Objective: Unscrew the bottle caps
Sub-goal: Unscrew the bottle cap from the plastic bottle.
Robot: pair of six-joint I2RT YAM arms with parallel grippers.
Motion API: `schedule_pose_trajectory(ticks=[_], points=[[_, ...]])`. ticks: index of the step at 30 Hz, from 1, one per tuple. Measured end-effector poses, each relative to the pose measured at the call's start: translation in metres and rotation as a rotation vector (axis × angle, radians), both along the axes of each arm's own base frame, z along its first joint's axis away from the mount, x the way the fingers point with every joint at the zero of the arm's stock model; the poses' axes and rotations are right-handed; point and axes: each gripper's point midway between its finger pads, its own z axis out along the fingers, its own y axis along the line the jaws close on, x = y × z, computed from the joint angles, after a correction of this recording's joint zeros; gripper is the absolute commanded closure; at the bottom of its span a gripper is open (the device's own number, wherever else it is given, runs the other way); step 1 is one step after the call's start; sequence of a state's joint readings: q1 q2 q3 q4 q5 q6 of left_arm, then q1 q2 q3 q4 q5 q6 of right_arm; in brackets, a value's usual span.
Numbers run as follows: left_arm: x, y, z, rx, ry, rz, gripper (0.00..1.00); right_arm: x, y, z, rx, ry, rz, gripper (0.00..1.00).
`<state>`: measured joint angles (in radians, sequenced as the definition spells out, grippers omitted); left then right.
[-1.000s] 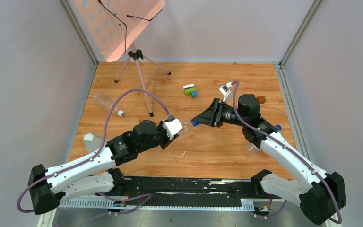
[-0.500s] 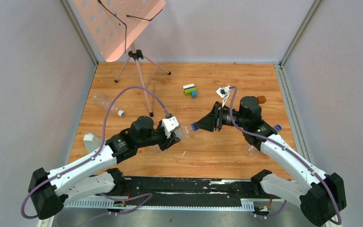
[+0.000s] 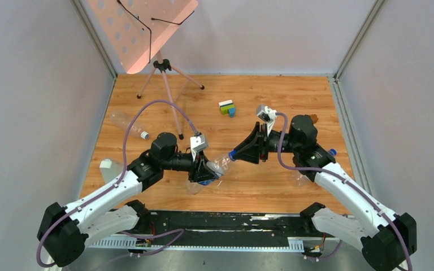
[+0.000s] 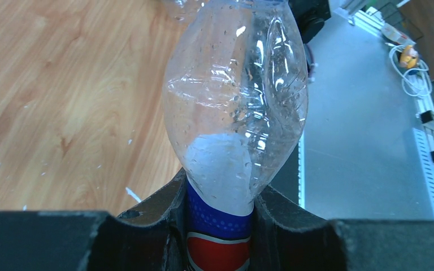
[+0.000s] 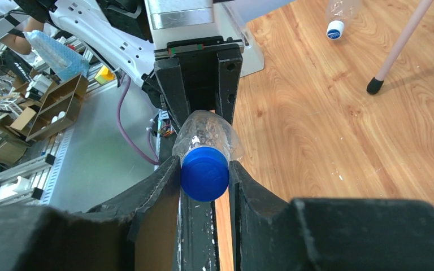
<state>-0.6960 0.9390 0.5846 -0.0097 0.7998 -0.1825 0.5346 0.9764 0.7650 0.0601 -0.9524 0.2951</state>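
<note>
A clear crinkly bottle (image 3: 217,167) with a blue and red label hangs above the table between both arms. My left gripper (image 3: 203,171) is shut on its labelled body, as the left wrist view shows, with the bottle (image 4: 234,101) between the jaws of that gripper (image 4: 220,209). My right gripper (image 3: 235,154) is shut on the bottle's dark blue cap (image 3: 232,152). In the right wrist view the cap (image 5: 204,174) sits between both fingers (image 5: 161,186), with the bottle's neck (image 5: 209,131) behind it.
An unlabelled bottle (image 3: 125,123) with a whitish cap (image 3: 144,135) lies at the left. Another bottle (image 3: 300,179) lies under my right arm, with a blue cap (image 3: 331,152) by it. A toy block cluster (image 3: 226,107), a brown cube (image 3: 314,118) and a tripod stand (image 3: 164,84) stand further back.
My left wrist has rolled and moved toward the near edge, tilting the bottle's base down and nearer. My right wrist has rolled while staying on the cap.
</note>
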Motion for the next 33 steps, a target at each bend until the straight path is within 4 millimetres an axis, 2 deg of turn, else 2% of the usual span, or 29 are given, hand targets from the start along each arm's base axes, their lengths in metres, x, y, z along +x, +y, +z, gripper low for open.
schedule_pose_trajectory(ticks=[2, 4, 6, 9, 16, 19, 25, 29, 33], points=[[-0.002, -0.002, 0.001, -0.012, 0.018, -0.024, 0.97, -0.002, -0.002, 0.003, 0.004, -0.018, 0.001, 0.68], [-0.003, -0.003, 0.002, -0.015, 0.022, -0.036, 0.97, -0.003, -0.003, 0.004, 0.005, -0.021, -0.008, 0.53], [0.001, -0.004, 0.004, -0.014, 0.008, -0.027, 0.97, -0.003, -0.005, 0.005, 0.005, -0.020, -0.034, 0.41], [0.015, -0.004, 0.012, -0.014, -0.056, 0.023, 0.97, -0.003, -0.011, 0.002, 0.000, 0.016, -0.089, 0.32], [0.039, 0.006, 0.012, 0.036, -0.164, 0.157, 0.98, -0.002, -0.024, 0.025, 0.070, 0.071, -0.228, 0.30], [0.044, 0.009, 0.015, 0.058, -0.234, 0.212, 0.99, 0.004, -0.025, 0.028, 0.093, 0.138, -0.283, 0.34], [0.043, 0.007, 0.021, 0.105, -0.398, 0.279, 1.00, 0.026, -0.019, 0.009, 0.084, 0.355, -0.381, 0.34], [0.048, 0.013, 0.008, 0.187, -0.450, 0.324, 1.00, 0.033, -0.013, -0.004, 0.061, 0.463, -0.391, 0.34], [0.051, 0.015, -0.001, 0.241, -0.473, 0.335, 1.00, 0.034, -0.010, -0.008, 0.055, 0.511, -0.384, 0.36]])
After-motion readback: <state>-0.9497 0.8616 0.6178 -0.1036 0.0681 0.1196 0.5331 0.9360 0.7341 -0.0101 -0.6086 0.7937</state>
